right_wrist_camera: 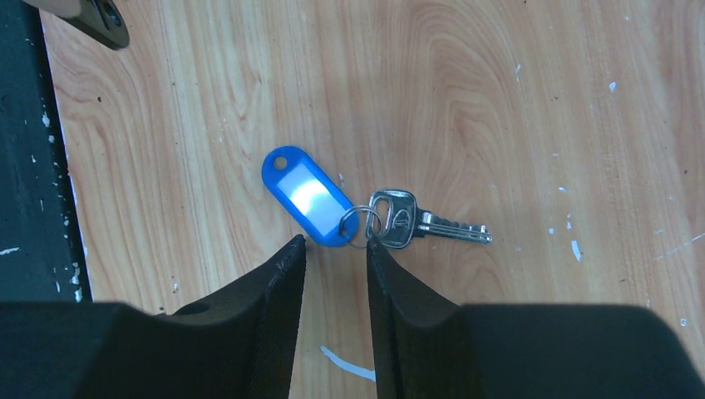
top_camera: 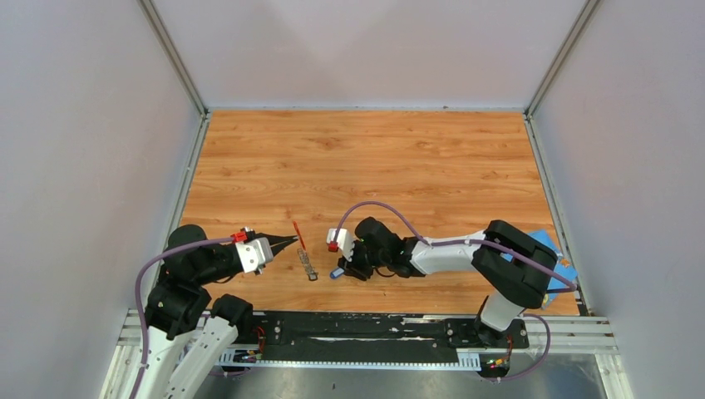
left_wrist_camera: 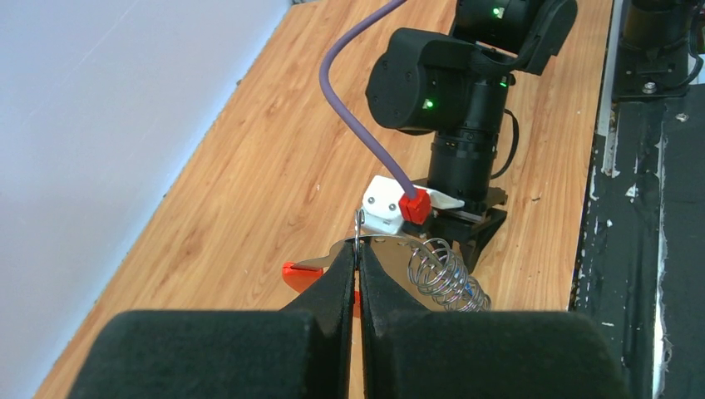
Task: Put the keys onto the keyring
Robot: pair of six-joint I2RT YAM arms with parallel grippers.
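Observation:
The blue-and-white oval key tag (right_wrist_camera: 306, 194) lies flat on the wooden table, joined by a small wire ring to a silvery key (right_wrist_camera: 405, 219). It also shows in the top view (top_camera: 337, 273). My right gripper (right_wrist_camera: 334, 248) is open and hovers just beside the tag, its jaws apart and empty. No black-headed key is in view. The keyring (left_wrist_camera: 391, 249) has a red end, a flat silvery plate and a coil of grey wire loops (left_wrist_camera: 445, 281). My left gripper (left_wrist_camera: 358, 252) is shut on a thin wire loop of it. In the top view the keyring (top_camera: 304, 252) sits at my left gripper's tip (top_camera: 290, 242).
The right arm's wrist with its purple cable (left_wrist_camera: 353, 108) stands close in front of the left gripper. A blue cloth (top_camera: 555, 264) lies at the table's right edge. The black rail (top_camera: 357, 328) runs along the near edge.

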